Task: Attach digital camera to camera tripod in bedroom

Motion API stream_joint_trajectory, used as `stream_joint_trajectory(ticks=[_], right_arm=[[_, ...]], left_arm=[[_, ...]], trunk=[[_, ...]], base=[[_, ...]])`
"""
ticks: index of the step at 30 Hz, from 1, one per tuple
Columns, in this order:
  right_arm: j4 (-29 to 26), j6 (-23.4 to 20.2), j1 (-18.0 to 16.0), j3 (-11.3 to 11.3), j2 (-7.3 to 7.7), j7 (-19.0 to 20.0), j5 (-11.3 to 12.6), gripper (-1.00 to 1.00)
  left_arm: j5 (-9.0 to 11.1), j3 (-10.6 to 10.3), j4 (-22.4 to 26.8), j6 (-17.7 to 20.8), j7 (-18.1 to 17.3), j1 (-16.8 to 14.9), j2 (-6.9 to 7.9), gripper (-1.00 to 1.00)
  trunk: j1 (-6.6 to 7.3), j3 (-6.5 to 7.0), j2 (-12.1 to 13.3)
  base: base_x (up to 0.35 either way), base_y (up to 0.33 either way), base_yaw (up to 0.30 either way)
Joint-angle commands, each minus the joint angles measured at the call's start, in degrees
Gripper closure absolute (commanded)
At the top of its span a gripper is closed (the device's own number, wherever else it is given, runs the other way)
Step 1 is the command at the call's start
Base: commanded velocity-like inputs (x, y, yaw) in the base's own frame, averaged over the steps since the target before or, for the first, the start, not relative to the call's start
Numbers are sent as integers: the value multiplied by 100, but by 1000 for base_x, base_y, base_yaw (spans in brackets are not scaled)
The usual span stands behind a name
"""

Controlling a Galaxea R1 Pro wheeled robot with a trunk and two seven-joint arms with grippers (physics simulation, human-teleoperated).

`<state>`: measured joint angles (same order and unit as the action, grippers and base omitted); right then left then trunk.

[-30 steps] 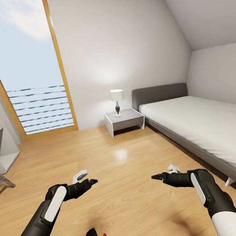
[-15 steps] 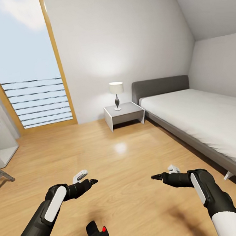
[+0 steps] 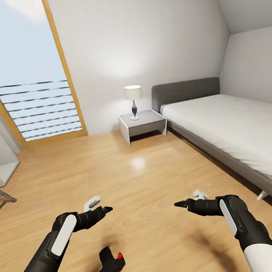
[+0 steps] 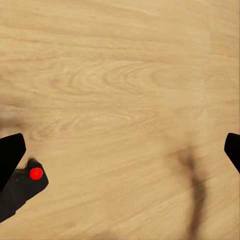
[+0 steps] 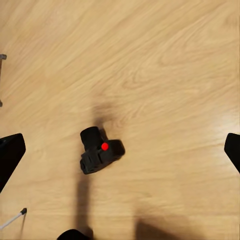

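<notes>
The view has tipped downward, so the digital camera [image 3: 110, 264] now shows whole, lying on the wood floor [image 3: 147, 180] between the arms. The left gripper [image 3: 104, 211] and right gripper [image 3: 180, 204] both hang open and empty. That leg at the left edge is probably the camera tripod [image 3: 3, 196].

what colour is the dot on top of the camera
Red, on the black digital camera; the right wrist view shows it best.
</notes>
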<state>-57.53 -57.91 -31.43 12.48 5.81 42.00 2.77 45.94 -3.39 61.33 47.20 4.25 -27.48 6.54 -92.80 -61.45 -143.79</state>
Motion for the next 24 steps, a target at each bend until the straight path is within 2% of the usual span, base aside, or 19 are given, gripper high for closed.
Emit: stream_joint_trajectory(ticks=[1, 24], right_arm=[[0, -45, -4, 8, -1, -5, 30, -100], [-23, -45, -4, 2, -23, -15, 30, -100]], left_arm=[[54, -12, 4, 11, 46, -3, 5, -100], [47, -12, 2, 13, 58, -3, 5, -100]], trunk=[[-1, -28, -4], [-60, -538, -35]], base=[[0, 0, 0], [0, 0, 0]])
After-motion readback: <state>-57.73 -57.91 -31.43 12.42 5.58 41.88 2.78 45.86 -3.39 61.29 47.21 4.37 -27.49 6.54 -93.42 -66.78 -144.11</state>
